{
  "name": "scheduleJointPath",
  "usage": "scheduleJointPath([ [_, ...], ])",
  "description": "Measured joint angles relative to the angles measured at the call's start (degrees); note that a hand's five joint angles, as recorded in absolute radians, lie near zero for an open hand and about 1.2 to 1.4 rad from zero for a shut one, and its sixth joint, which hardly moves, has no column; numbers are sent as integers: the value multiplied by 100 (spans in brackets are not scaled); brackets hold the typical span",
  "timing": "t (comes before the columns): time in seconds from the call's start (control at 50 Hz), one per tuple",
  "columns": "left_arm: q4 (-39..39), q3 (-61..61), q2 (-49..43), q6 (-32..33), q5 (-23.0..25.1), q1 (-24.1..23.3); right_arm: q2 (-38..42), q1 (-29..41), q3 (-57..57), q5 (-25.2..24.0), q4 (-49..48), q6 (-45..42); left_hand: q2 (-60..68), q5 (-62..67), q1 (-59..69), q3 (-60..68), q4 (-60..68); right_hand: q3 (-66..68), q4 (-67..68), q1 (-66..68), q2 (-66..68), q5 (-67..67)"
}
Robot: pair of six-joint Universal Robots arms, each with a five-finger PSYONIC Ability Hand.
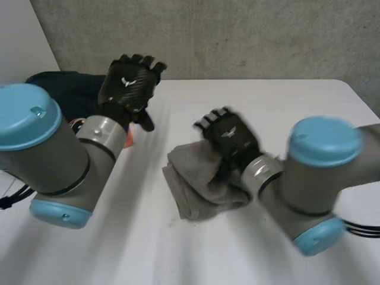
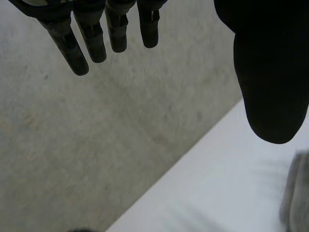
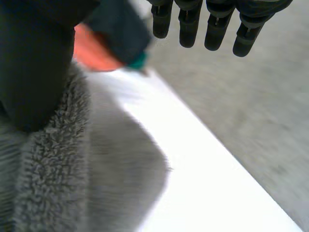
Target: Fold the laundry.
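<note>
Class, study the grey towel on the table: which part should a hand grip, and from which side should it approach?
Probably the edge of the grey towel nearest the left hand, approached from the robot's left: that edge lies exposed on bare table, while the right hand is over the opposite part.

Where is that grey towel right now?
In the head view the grey towel lies bunched on the white table, beneath the right hand.
</note>
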Motion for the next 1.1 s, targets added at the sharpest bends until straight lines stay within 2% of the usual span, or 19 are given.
scheduleJointPath([
  [0.1,-180,558,-338,-436,-161,-527,-382,-439,70,17,272,1004,0,0,0,0,0,0,0,0,0,0],
  [0.18,-557,1047,-829,-683,-320,-977,-384,-644,-149,-20,758,1307,0,0,0,0,0,0,0,0,0,0],
  [0.26,-1034,1487,-1388,-834,-538,-1284,-137,-728,-464,-65,1232,1371,0,0,0,0,0,0,0,0,0,0],
  [0.34,-1699,1991,-2171,-944,-993,-1521,436,-748,-967,-193,1778,1421,0,0,0,0,0,0,0,0,0,0],
  [0.42,-2024,2186,-2607,-958,-1394,-1571,871,-742,-1270,-408,2068,1460,0,0,0,0,0,0,0,0,0,0],
  [0.54,-2192,2134,-2795,-891,-1849,-1535,1249,-721,-1448,-593,2198,1416,0,0,0,0,0,0,0,0,0,0],
  [0.64,-2301,1927,-2670,-830,-1970,-1438,1350,-717,-1547,-500,2224,1215,0,-1,0,0,0,0,0,0,0,0],
  [0.76,-2424,1753,-2344,-646,-1904,-1330,1070,-728,-1479,-276,2238,835,0,-2,0,0,0,0,0,0,0,-9],
  [0.86,-2426,1802,-1970,-541,-1560,-1230,646,-773,-1077,-50,2103,723,0,-3,0,0,0,0,0,0,0,-20],
  [0.94,-2379,1948,-1608,-522,-757,-998,307,-807,-490,191,1771,758,0,-3,0,0,0,0,0,0,0,-20],
  [0.98,-2368,2022,-1469,-524,-289,-873,199,-824,-211,239,1636,809,0,-3,0,0,0,0,0,0,0,-20],
  [1.0,-2364,2099,-1353,-529,219,-756,129,-842,23,236,1530,873,0,-3,0,0,0,0,0,0,0,-20],
  [1.04,-2369,2194,-1238,-541,889,-627,66,-870,324,156,1398,1003,0,-3,0,0,0,0,0,0,0,-20],
  [1.06,-2371,2216,-1215,-545,1060,-598,56,-875,387,128,1367,1040,0,-3,0,0,0,0,0,0,0,-20],
  [1.08,-2382,2287,-1156,-558,1596,-521,36,-892,557,23,1274,1159,0,-3,0,0,0,0,0,0,0,-20],
  [1.1,-2390,2328,-1130,-565,1901,-484,32,-903,661,-56,1202,1251,0,-3,0,0,0,0,0,0,0,-20],
])
